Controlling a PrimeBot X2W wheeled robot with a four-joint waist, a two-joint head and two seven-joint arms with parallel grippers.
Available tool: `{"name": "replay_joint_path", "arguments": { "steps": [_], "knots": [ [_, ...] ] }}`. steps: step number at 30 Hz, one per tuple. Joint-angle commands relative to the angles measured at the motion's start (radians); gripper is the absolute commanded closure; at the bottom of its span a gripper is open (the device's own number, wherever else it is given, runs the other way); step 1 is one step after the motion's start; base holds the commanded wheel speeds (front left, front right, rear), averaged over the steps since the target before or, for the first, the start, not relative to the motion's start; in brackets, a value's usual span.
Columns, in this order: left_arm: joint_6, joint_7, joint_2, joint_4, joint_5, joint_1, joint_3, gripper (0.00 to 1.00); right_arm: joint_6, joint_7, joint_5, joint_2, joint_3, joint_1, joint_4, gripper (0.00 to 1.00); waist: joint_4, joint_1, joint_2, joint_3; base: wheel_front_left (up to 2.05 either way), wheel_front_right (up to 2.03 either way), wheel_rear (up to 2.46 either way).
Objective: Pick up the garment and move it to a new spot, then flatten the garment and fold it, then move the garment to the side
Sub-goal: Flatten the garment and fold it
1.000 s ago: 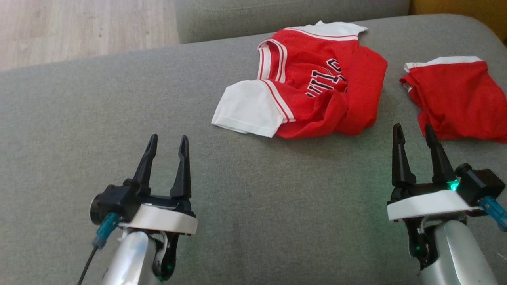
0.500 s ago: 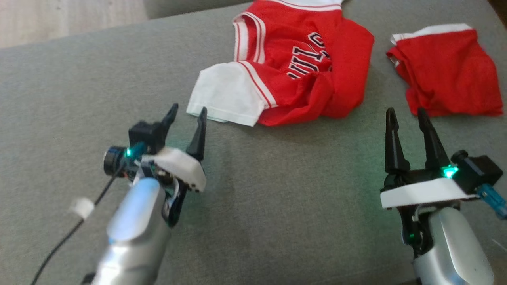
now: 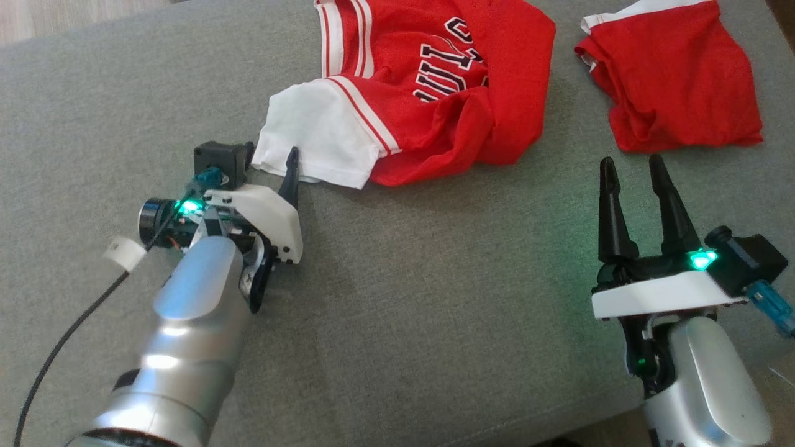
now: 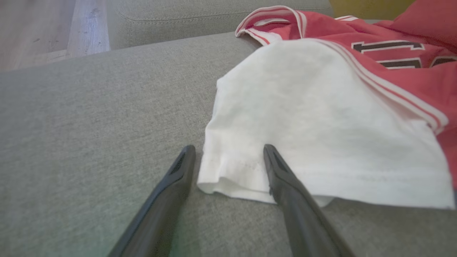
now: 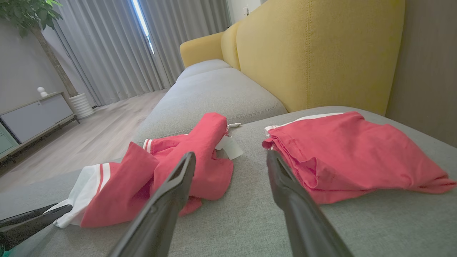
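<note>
ok so the garment, a red jersey with white sleeves and dark lettering, is lying crumpled toward the far edge of the grey sofa cushion, roughly mid-width. 1 white sleeve is sticking out toward the near-left side and lying flat on the fabric. The left pincer is sitting right at that sleeve's hem with its jaws spread wide, nothing clamped. From the left wrist view, 1 finger is lying just off the hem's corner over bare cushion while the other is crossing over the hem itself, and I can't tell if it's actually touching the cloth. The right pincer is hanging over the cushion near its right edge, jaws also wide and holding nothing, well apart from the jersey. A 2nd red piece of clothing is lying bunched in the far-right corner, just beyond those fingertips and apart from the jersey. A yellow backrest is rising behind that 2nd piece
</note>
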Motion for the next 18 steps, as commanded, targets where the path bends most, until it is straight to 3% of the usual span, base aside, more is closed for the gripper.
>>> {"name": "replay_joint_path", "arguments": {
  "steps": [1, 5, 6, 7, 11, 18],
  "knots": [
    [-0.008, 0.006, 0.02, 0.004, -0.006, -0.033, 0.02, 0.0, -0.001, -0.011, 0.008, -0.002, 0.021, -0.034, -0.036, 0.0, -0.001, -0.0001, 0.0, 0.0, 0.0, 0.0, 0.0],
    [-0.024, 0.012, 0.017, 0.05, -0.017, -0.045, 0.012, 0.0, -0.001, -0.011, 0.004, -0.002, 0.018, -0.036, -0.031, 0.0, 0.0, -0.0001, 0.0, -0.004, 0.0, 0.0, 0.0],
    [-0.03, 0.018, 0.016, 0.061, -0.021, -0.045, 0.008, 0.64, -0.001, -0.011, 0.001, -0.002, 0.018, -0.037, -0.029, 0.0, 0.001, -0.0001, 0.0, -0.006, 0.0, 0.0, 0.0],
    [-0.037, 0.022, 0.015, 0.071, -0.024, -0.045, 0.002, 1.0, -0.001, -0.011, -0.001, -0.002, 0.019, -0.038, -0.027, 0.0, 0.002, -0.0001, 0.0, -0.008, 0.0, 0.0, 0.0],
    [-0.051, -0.01, 0.013, 0.085, -0.046, -0.044, 0.002, 1.0, -0.001, -0.011, -0.007, -0.002, 0.017, -0.039, -0.021, 0.0, 0.008, -0.0001, 0.0, -0.021, 0.0, 0.0, 0.0],
    [-0.021, -0.184, 0.045, 0.069, -0.099, -0.048, 0.073, 1.0, -0.001, -0.011, -0.021, -0.002, 0.012, -0.027, -0.012, 0.0, 0.051, -0.0001, 0.0, -0.065, 0.0, 0.0, 0.0]
  ]
}}
